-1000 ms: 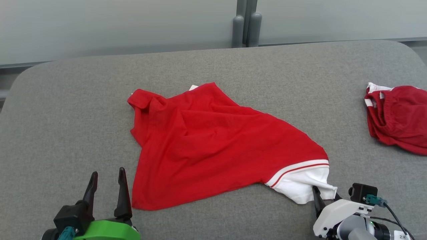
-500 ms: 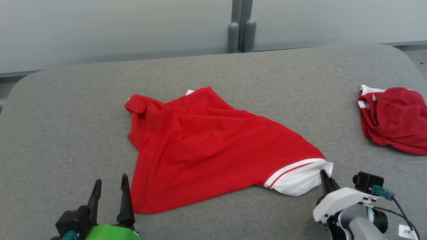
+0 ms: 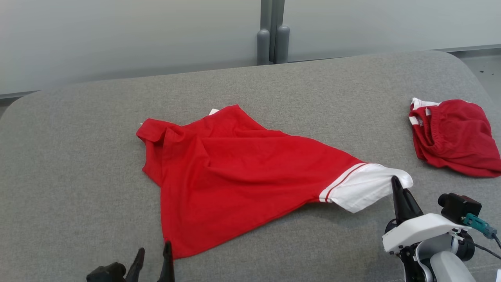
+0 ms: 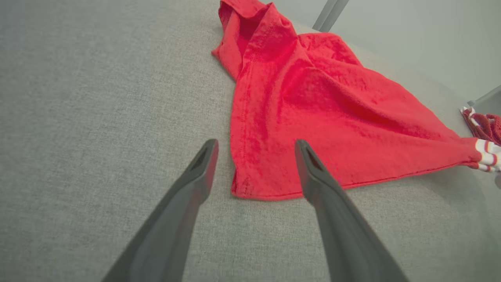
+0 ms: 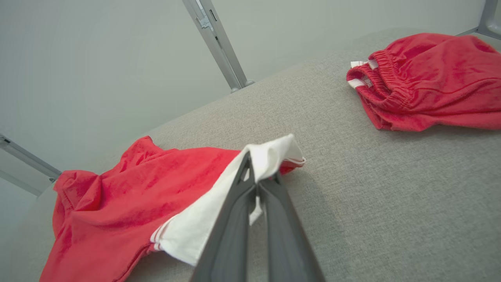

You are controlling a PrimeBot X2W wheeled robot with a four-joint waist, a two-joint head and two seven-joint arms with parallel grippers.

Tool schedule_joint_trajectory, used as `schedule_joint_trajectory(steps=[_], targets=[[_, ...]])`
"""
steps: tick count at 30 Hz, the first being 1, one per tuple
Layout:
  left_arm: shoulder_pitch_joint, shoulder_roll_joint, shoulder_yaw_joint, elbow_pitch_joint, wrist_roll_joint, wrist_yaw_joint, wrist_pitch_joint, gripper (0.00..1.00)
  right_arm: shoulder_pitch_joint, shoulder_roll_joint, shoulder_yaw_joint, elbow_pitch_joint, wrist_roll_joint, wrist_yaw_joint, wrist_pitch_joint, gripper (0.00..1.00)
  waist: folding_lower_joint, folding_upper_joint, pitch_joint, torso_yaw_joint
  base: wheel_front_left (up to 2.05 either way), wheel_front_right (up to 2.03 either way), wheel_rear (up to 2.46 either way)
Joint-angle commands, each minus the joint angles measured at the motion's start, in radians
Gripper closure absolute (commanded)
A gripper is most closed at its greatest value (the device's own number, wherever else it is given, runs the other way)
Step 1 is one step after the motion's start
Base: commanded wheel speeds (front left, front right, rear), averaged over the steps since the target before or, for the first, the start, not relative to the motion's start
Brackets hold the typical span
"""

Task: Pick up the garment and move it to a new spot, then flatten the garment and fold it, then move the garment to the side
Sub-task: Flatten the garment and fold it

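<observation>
A red garment (image 3: 242, 176) with a white, red-striped sleeve (image 3: 364, 188) lies crumpled on the grey padded table (image 3: 78, 156). My right gripper (image 3: 396, 184) is shut on the tip of that sleeve and holds it a little off the table. In the right wrist view the right gripper (image 5: 258, 176) pinches the white sleeve (image 5: 203, 219), with the garment's red body (image 5: 129, 196) trailing to the left. My left gripper (image 3: 154, 256) is open at the garment's near hem corner. In the left wrist view the left gripper (image 4: 255, 147) has that corner of the garment (image 4: 313, 102) between its fingers, above the cloth.
A second red piece of clothing (image 3: 454, 137) with an elastic waistband lies bunched at the table's right side, also seen as a red heap (image 5: 422, 78) in the right wrist view. Grey posts (image 3: 270, 43) stand behind the table's far edge, before a pale wall.
My right gripper has shut on the white sleeve and drawn it up and to the right, stretching the garment. The head camera has shifted, and the left gripper sits lower in its view.
</observation>
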Motion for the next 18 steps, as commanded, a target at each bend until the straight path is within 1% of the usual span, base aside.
schedule_joint_trajectory(steps=[1, 5, 7, 10, 18], targets=[[0.014, -0.004, -0.003, 0.006, -0.015, -0.005, 0.011, 0.0, 0.019, -0.002, -0.006, -0.018, -0.007, 0.0, 0.007, 1.0, 0.0, 0.0001, 0.001, -0.001, 0.0, 0.0, 0.0], [0.021, -0.019, -0.017, 0.041, -0.076, -0.018, 0.064, 0.0, 0.05, 0.01, -0.023, -0.078, -0.031, 0.0, 0.04, 1.0, 0.0, 0.0001, 0.006, -0.003, 0.0, 0.0, 0.0], [0.007, -0.027, -0.019, 0.061, -0.098, -0.017, 0.076, 0.0, 0.056, 0.016, -0.03, -0.096, -0.04, 0.0, 0.053, 1.0, 0.0, 0.0001, 0.009, -0.002, 0.0, 0.0, 0.0], [-0.027, -0.034, -0.025, 0.109, -0.119, -0.016, 0.084, 0.0, 0.06, 0.021, -0.033, -0.117, -0.047, 0.0, 0.068, 1.0, 0.0, 0.0001, 0.013, -0.002, 0.0, 0.0, 0.0], [-0.123, -0.041, -0.031, 0.269, -0.169, -0.03, 0.073, 0.0, 0.048, 0.027, -0.022, -0.144, -0.054, 0.0, 0.089, 1.0, 0.0, 0.0001, 0.022, -0.018, 0.0, 0.0, 0.0]])
